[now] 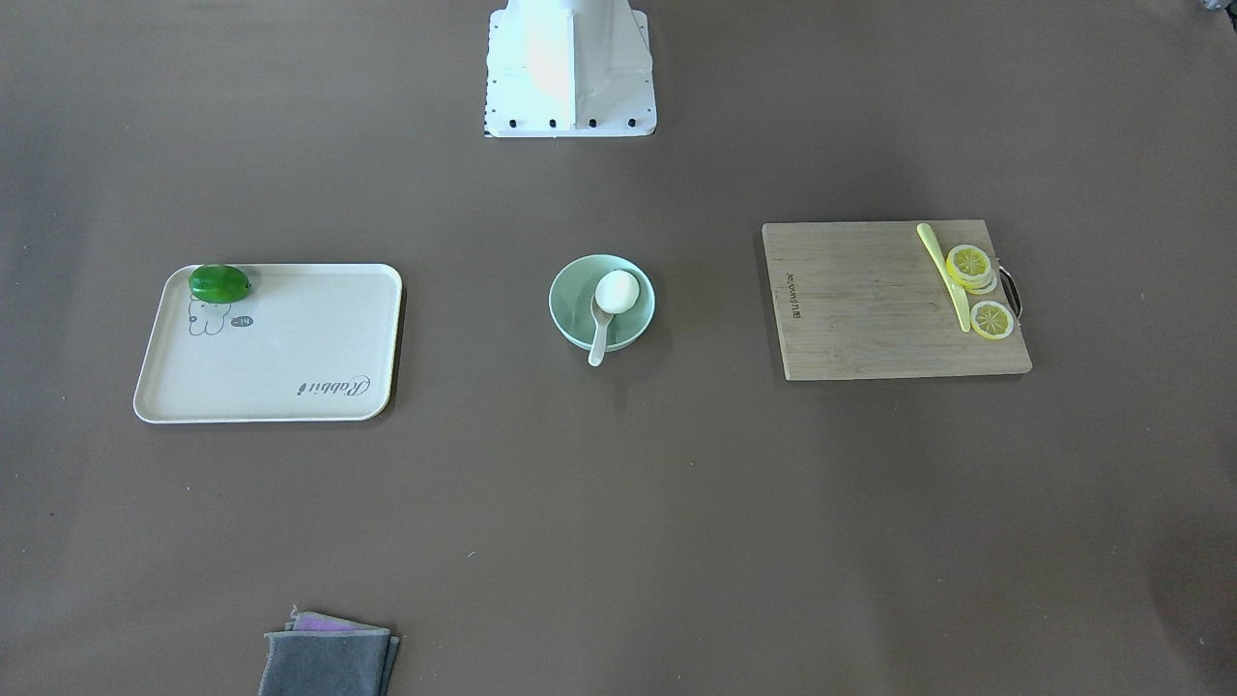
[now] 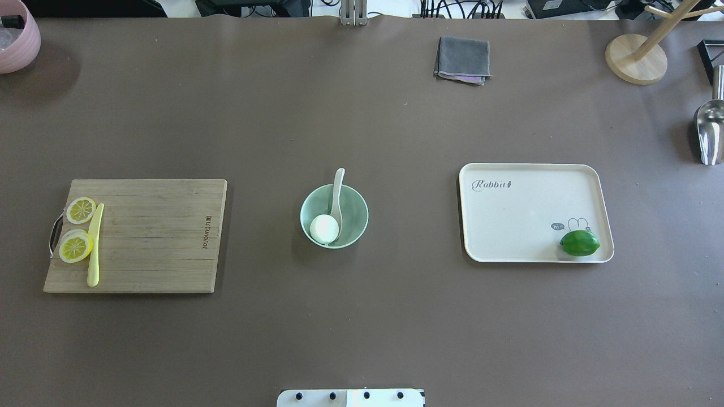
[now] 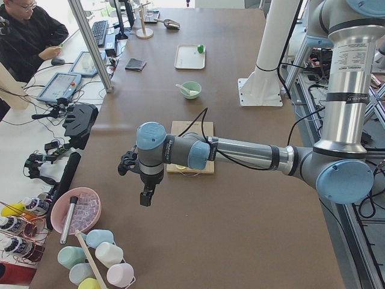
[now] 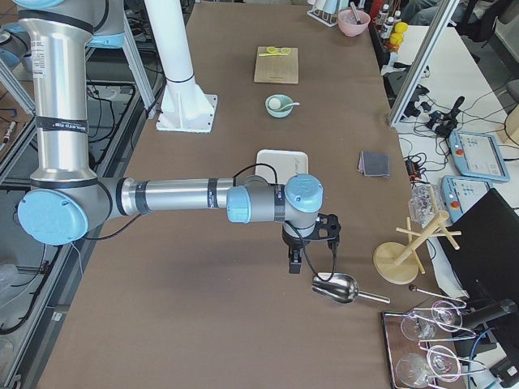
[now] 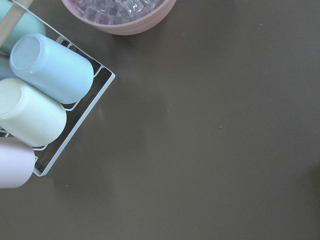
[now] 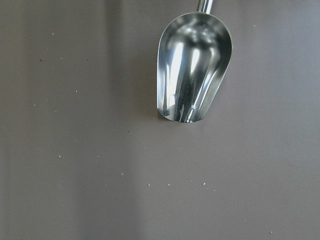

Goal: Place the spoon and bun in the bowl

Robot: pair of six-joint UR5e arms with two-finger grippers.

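Note:
The pale mint-green bowl [image 2: 354, 210] stands at the table's middle. The white bun [image 2: 324, 228] lies inside it at the robot's side. The white spoon [image 2: 338, 189] rests with its scoop in the bowl and its handle over the far rim. The front-facing view shows the same bowl [image 1: 572, 288], bun [image 1: 617, 291] and spoon [image 1: 599, 338]. My left gripper [image 3: 145, 196] hovers far off by the table's left end and my right gripper [image 4: 296, 266] by the right end. Both show only in the side views; I cannot tell whether they are open or shut.
A wooden cutting board [image 2: 153, 237] with lemon slices [image 2: 76, 246] and a yellow knife [image 2: 94, 244] lies left. A cream tray [image 2: 526, 215] with a lime [image 2: 580, 243] lies right. A grey cloth [image 2: 462, 59], metal scoop [image 6: 195, 70], pink bowl [image 2: 17, 34] and cup rack [image 5: 45, 95] sit at the edges.

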